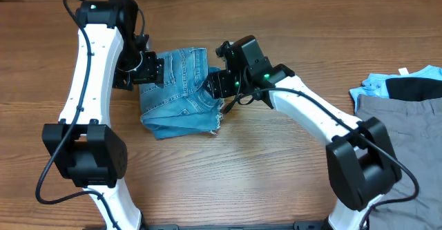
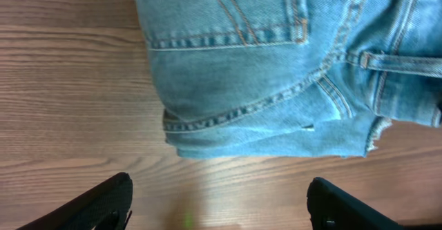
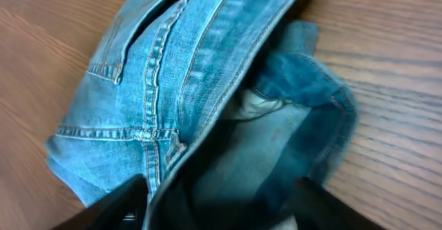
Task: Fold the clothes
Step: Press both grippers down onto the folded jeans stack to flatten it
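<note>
The light blue denim jeans (image 1: 181, 92) lie folded into a compact bundle at the table's middle, with a frayed hem at the lower right corner. My left gripper (image 1: 153, 71) is open at the bundle's left edge. In the left wrist view its fingers (image 2: 219, 206) are wide apart over bare wood, just short of the jeans (image 2: 276, 71). My right gripper (image 1: 215, 85) is open at the bundle's right edge. In the right wrist view its fingers (image 3: 221, 202) straddle a loose denim layer (image 3: 159, 85) without clamping it.
Plain grey trousers (image 1: 394, 116) lie at the right edge of the table, with a black garment (image 1: 414, 88) and a pale-blue garment (image 1: 376, 83) behind them. The wooden table (image 1: 290, 168) shows between both arms.
</note>
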